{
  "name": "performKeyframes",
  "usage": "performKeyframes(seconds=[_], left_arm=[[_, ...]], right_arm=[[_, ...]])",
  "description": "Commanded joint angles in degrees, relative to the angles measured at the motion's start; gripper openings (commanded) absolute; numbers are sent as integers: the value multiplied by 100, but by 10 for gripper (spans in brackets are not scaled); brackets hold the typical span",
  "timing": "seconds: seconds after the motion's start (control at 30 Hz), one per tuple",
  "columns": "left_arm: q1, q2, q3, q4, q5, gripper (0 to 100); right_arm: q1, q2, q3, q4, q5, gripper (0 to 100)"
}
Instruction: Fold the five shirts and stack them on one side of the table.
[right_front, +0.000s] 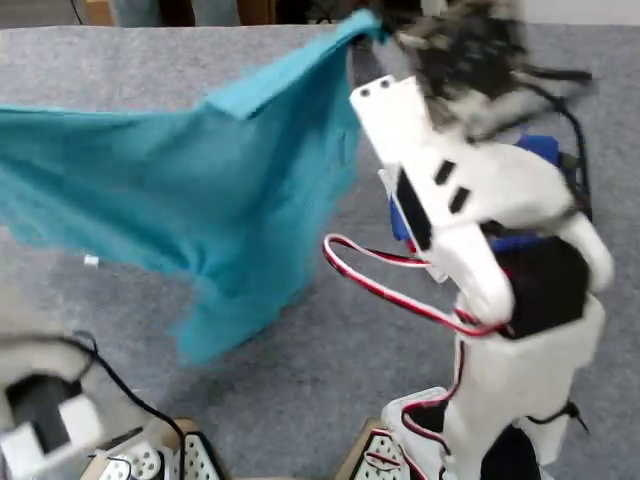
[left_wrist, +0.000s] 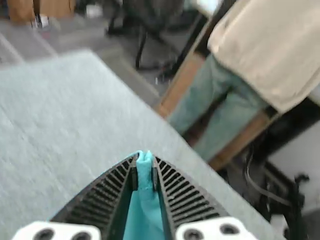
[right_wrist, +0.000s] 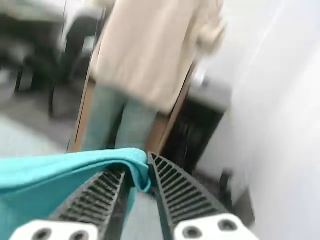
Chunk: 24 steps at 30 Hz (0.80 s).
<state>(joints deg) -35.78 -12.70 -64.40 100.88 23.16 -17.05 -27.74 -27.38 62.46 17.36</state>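
A teal shirt (right_front: 230, 190) hangs spread in the air over the grey table (right_front: 120, 50), stretched from the far middle to the left edge. My right gripper (right_front: 368, 25) is shut on one corner of it at the far side, with the teal shirt (right_wrist: 50, 175) pinched between its fingers (right_wrist: 170, 190). My left gripper (left_wrist: 144, 160) is shut on another edge of the teal shirt (left_wrist: 145, 200), high above the table (left_wrist: 60, 110). The shirt's lower part droops toward the table's middle.
The right arm's white body (right_front: 500, 300) stands tall at the near right, with a red and white cable (right_front: 390, 285) looping off it. Something blue (right_front: 545, 150) lies behind that arm, mostly hidden. The left arm's base (right_front: 50, 410) sits at the near left.
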Motion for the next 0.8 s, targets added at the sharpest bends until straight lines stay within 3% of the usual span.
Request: performKeyframes(seconds=[0.0, 0.2, 0.37, 0.77], left_arm=[[-356, -765, -189, -18, -360, 29], [-804, -1503, -136, -9, -870, 29], [-1121, -1916, 374, 0, -1152, 29], [-1218, -4615, 4426, -26, -1908, 29]], right_arm=[[18, -180, -831, -466, -176, 15], [-782, -154, -1596, -598, -132, 15], [-1266, -171, -1974, -9, -9, 15], [-1257, -180, -3591, 1635, 18, 15]])
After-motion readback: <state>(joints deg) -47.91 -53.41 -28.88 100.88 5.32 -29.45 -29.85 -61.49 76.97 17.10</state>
